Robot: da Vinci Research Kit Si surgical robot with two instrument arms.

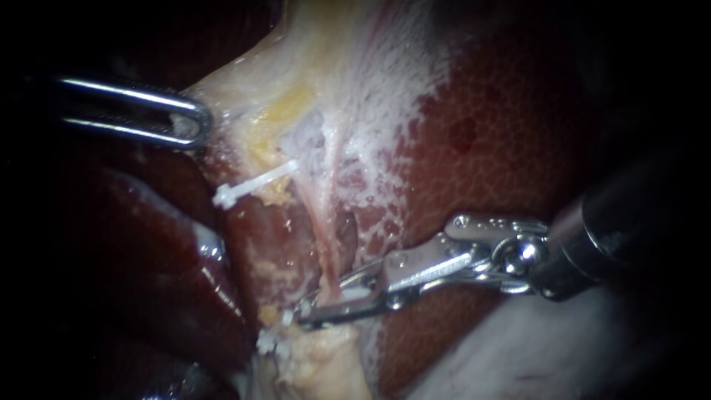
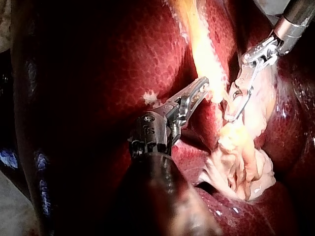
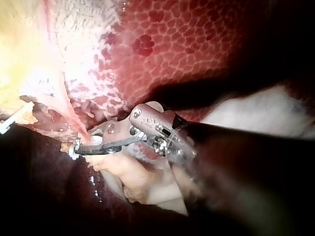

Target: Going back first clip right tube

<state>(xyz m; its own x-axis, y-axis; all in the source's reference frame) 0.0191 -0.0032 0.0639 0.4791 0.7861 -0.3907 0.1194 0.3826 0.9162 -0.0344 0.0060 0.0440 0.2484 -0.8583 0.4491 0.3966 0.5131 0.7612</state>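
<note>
The right tube (image 1: 324,230), a thin pink strand, is seen running down between the spread jaws of the right instrument (image 1: 326,304), crosswise to them. A retreat along the shaft, rightward, is judged needed. Pale tissue (image 1: 244,96) is pinched by the left instrument (image 1: 194,123).

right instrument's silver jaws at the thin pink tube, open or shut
Open: a gap shows between the jaws of the right instrument, with the thin pink tube running into it.
</note>
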